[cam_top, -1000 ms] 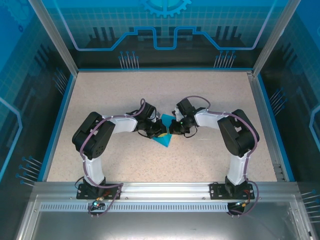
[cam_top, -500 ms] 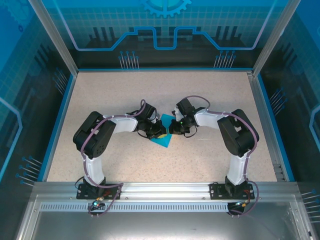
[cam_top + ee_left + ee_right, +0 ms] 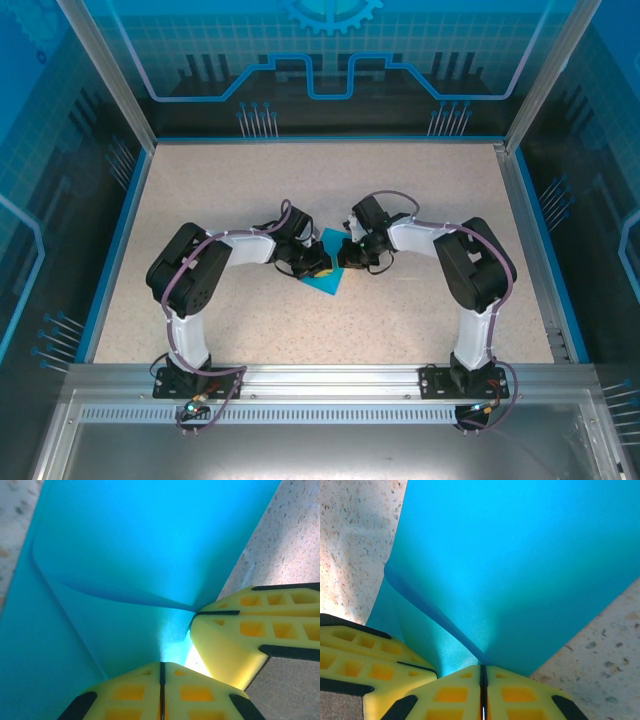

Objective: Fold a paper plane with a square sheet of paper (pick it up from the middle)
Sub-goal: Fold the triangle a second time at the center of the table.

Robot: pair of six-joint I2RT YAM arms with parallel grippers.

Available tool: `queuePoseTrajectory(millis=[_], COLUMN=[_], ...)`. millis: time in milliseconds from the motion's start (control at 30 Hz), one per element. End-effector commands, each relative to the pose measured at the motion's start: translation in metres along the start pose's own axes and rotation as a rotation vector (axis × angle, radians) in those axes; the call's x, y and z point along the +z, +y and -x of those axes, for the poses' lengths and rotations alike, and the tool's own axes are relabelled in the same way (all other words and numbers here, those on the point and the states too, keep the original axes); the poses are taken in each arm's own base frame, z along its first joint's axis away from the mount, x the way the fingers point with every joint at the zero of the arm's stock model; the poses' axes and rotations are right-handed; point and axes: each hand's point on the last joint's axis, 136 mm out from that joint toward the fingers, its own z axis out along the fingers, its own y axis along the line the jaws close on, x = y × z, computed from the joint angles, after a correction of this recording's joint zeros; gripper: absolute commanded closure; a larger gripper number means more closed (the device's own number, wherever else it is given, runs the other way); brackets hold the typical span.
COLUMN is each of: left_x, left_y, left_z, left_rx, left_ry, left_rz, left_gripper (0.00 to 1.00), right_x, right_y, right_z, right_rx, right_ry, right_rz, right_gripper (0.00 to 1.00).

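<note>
At table (image 3: 250,320) centre, the square sheet of paper (image 3: 328,281) lay partly folded, with one corner poking toward 6 o'clock and a smaller bit showing at 12 o'clock. Left gripper (image 3: 318,262) reached in from 9 o'clock, jaws closed tight and pinching the sheet's edge. Right gripper (image 3: 346,256) reached in from 3 o'clock, jaws likewise closed and nipping the paper. Both tips sat just beside each other. On the wrist views, a raised crease ran across the sheet from the pinch point.

Speckled beige table (image 3: 230,190), blue border (image 3: 120,240), patterned blue enclosure walls (image 3: 400,50)
</note>
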Motion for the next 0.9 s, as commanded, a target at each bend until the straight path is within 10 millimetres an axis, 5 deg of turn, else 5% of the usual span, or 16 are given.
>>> queuePoseTrajectory(millis=[0,867], left_x=[0.002,0.005], left_y=[0.007,0.018], left_z=[-0.002,-0.004], left_rx=[0.002,-0.021], left_ry=[0.016,0.027], left_rz=[0.041,0.102], left_gripper=[0.91,0.92], right_x=[0.005,-0.012], right_y=[-0.005,0.004], right_z=[-0.002,0.009], right_rx=[-0.007,-0.026], right_ry=[0.020,-0.019], right_rz=[-0.030,-0.042], right_gripper=[0.90,0.86])
